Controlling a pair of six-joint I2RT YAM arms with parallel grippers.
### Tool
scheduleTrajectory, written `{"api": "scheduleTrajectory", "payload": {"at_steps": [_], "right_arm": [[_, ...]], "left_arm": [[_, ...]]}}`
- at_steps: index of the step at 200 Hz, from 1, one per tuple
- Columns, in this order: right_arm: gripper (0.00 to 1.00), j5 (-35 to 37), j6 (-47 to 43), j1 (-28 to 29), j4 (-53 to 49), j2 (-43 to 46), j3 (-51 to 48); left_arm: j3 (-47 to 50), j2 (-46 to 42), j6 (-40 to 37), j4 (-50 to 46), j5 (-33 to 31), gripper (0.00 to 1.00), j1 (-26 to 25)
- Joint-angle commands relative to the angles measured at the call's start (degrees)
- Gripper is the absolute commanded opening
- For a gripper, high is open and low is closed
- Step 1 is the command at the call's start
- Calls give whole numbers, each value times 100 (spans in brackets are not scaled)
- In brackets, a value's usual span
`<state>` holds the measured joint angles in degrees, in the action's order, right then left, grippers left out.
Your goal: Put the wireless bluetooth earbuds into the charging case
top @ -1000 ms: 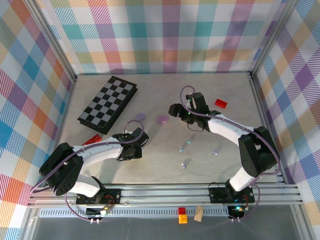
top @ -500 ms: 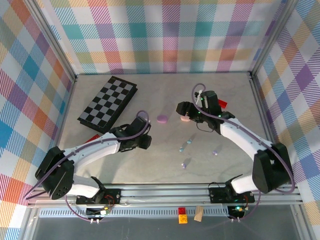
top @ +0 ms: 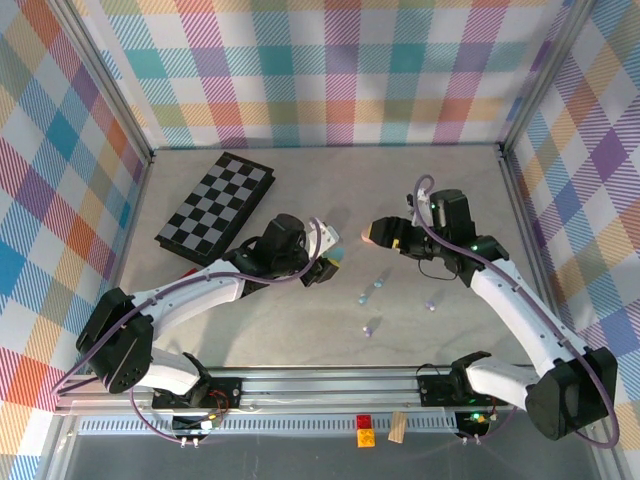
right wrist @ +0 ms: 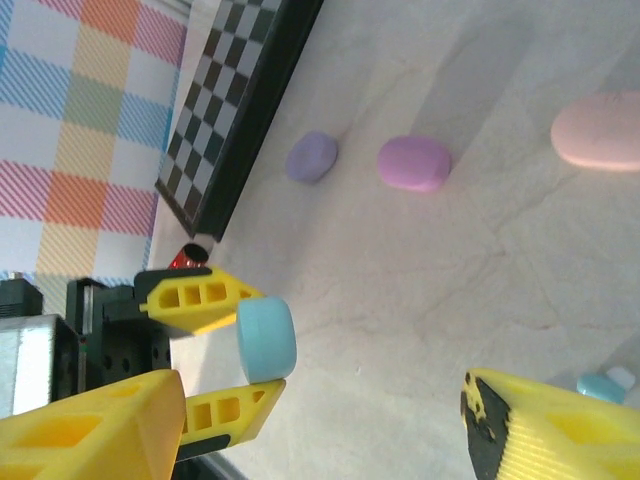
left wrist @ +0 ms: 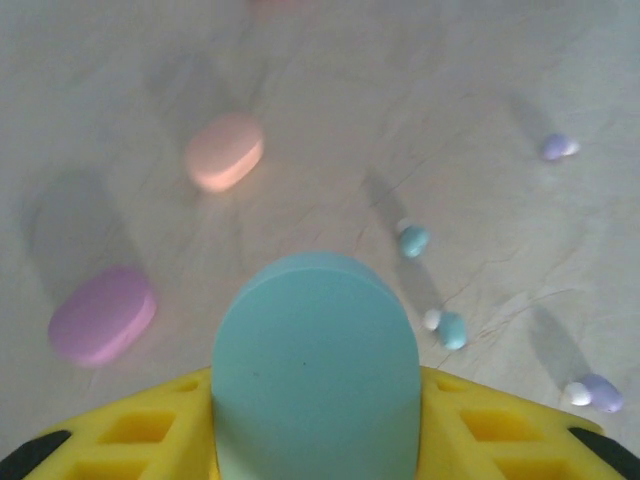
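Earbuds (left wrist: 413,240) scattered on table (top: 320,340), well off its edges; left fingers (left wrist: 130,428) tight on teal case (left wrist: 315,360), right fingers (right wrist: 545,430) wide apart.

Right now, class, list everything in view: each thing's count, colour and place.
chessboard: one, black and grey, far left of the table
light blue case: one, in the left gripper
pink case: one, table centre
purple case: one, on the table
lavender case: one, beside the chessboard
light blue earbuds: two, table centre
lavender earbuds: two, table centre
red and yellow block: one, front ledge
wooden block: one, tan, front ledge
left gripper: yellow fingers, shut on the light blue case
right gripper: yellow fingers, open above the table
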<state>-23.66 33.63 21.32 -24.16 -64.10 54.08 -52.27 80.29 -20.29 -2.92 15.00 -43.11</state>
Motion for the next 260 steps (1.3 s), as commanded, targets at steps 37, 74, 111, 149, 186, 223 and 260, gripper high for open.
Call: {"api": "scheduleTrajectory", "payload": {"at_steps": [37,74,111,149,186,223,260], "right_arm": [[68,-1471,-55,-23,91,-169,-231],[65,-1831,33,11,336,-378,-262],[64,-2000,243,106,668,-682,-284],[55,-2130,355,206,804,-894,-214],[38,-2195,492,206,888,-912,-230],[26,-2073,653,176,919,-805,-240],[21,-2604,1351,-128,1974,-516,-551]], "left_arm": [[-92,47,-1055,723,1297,46,13],[-159,74,-1135,722,1436,46,13],[-146,136,-1012,921,1494,43,16],[-141,74,-959,1023,1438,36,13],[-95,90,-905,1157,1323,39,13],[144,34,-643,1845,1160,60,25],[846,-152,177,3646,1159,90,224]]}}
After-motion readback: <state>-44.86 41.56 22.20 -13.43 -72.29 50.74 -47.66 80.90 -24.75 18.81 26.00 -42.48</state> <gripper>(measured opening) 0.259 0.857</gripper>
